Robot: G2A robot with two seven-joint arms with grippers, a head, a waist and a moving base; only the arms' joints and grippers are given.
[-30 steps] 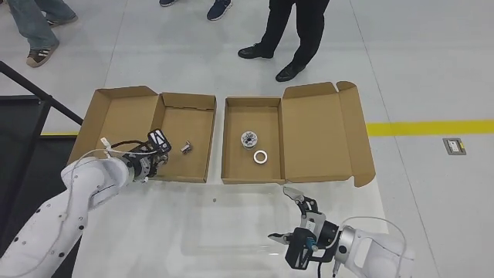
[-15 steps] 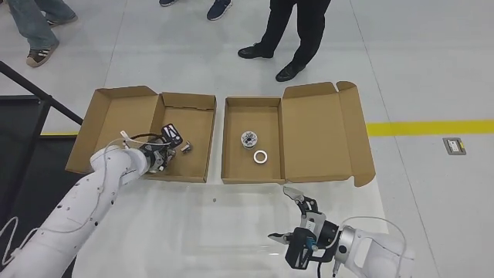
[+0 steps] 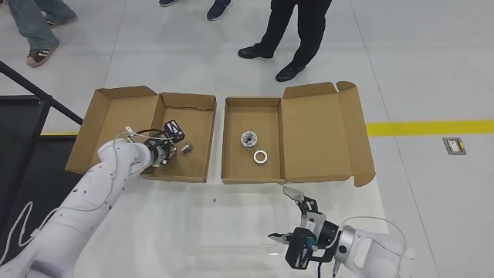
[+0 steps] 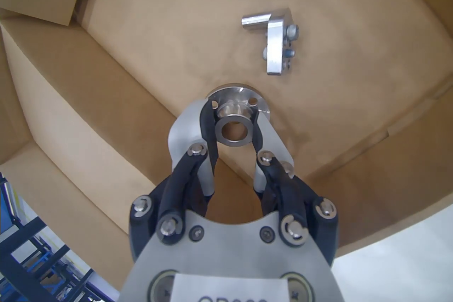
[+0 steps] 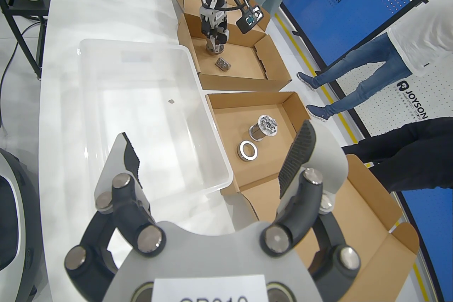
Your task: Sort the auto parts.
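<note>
Fingers (image 4: 208, 126) of the left gripper (image 4: 231, 122) clench a flanged hub (image 4: 242, 94) in a cardboard box (image 4: 170, 16); right gripper (image 5: 216, 147) spread wide.

Top view looks down; both wrist views share its nine-o'clock open brown cardboard box (image 3: 197, 123), left close, right distant.

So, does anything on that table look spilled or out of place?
Just one oddity: a small dark speck lies alone within the outline of the clear tray, apart from the cardboard boxes where the parts sit. It is too small to identify.
</note>
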